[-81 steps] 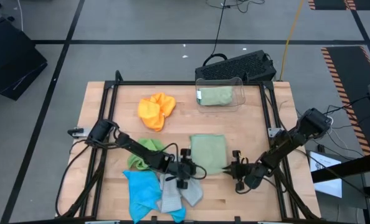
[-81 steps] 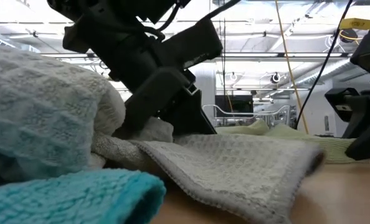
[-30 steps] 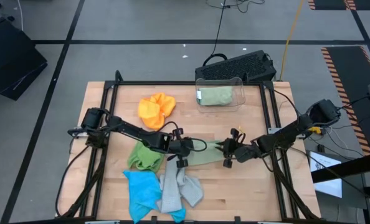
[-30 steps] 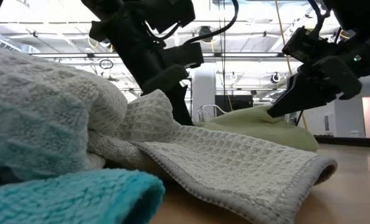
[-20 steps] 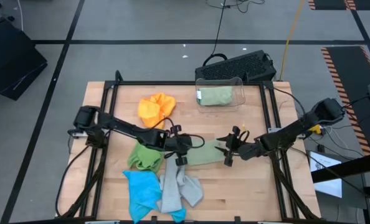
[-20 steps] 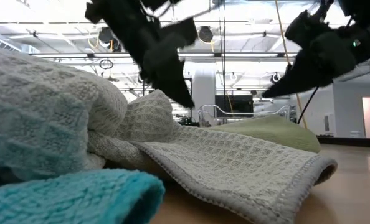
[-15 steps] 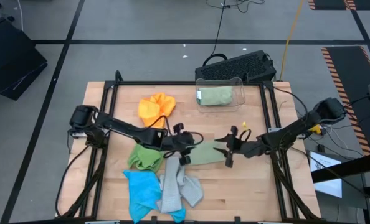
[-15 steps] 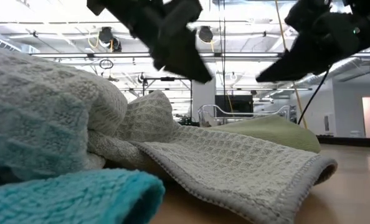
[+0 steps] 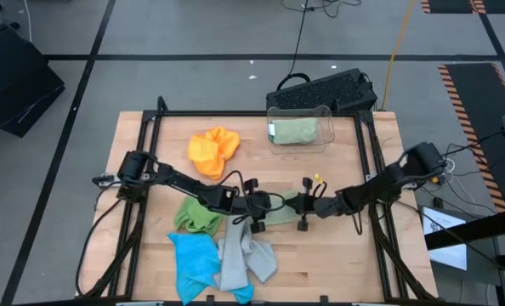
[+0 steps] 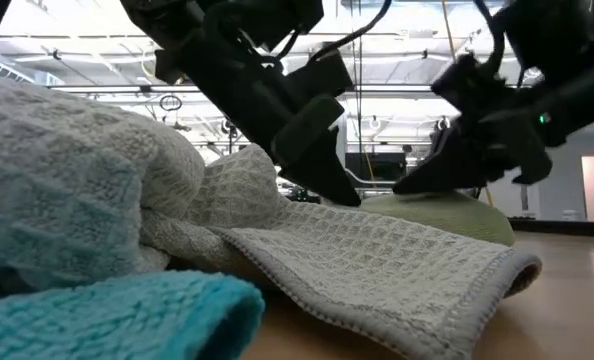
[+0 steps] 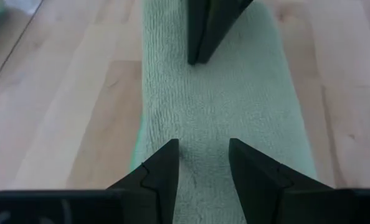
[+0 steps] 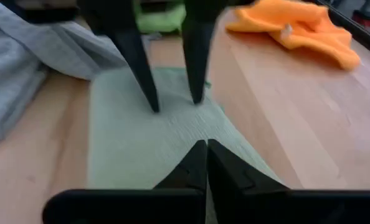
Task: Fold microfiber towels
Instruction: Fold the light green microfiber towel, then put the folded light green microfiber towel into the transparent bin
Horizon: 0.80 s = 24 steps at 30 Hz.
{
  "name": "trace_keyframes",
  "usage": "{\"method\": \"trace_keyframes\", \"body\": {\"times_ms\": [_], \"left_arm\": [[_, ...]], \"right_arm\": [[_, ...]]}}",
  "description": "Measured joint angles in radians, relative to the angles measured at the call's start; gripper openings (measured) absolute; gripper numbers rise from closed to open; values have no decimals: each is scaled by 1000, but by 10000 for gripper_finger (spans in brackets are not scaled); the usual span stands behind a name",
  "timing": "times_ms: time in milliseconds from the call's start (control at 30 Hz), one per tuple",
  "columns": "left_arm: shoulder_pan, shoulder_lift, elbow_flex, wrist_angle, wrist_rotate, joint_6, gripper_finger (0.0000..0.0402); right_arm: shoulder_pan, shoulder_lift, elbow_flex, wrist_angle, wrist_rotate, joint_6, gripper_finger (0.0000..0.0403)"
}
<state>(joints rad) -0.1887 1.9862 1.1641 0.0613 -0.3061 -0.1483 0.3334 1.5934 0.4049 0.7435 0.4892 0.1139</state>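
- We see the pale green towel [image 9: 280, 210], folded into a narrow strip, lying at the centre of the wooden table [image 9: 363, 263] in the high view, between the two grippers.
- Our left gripper [image 11: 200, 158] sits on the strip's left end, its fingers spread with a gap between them, tips down on the cloth without pinching it.
- Our right gripper [image 12: 205, 163] meets the strip's right end with its fingers pressed together; we cannot tell whether any cloth is caught between them.
- Lower left of the high view: a bright green towel [image 9: 195, 216], a blue towel [image 9: 193, 262] and a grey towel [image 9: 242, 263] lie bunched together.
- Upper centre: an orange towel [image 9: 212, 150], and a clear bin [image 9: 300, 126] holding a folded green towel.
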Motion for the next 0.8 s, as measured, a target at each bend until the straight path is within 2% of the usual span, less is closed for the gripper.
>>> {"method": "trace_keyframes", "body": {"times_ms": [233,467,600,800], "left_arm": [[28,0,1,-21,29,-1,143],[42,-16,1,-26,44,16,143],[42,-85,1,-50,39,27,143],[4,-152,1,-28,28,111,143]], "right_arm": [[-28,149,-77,224,4,92,2],[-26,258,-79,349,8,133,1],[-24,201,-82,339,-7,90,1],[-24,1,-107,287,-48,27,2]]}}
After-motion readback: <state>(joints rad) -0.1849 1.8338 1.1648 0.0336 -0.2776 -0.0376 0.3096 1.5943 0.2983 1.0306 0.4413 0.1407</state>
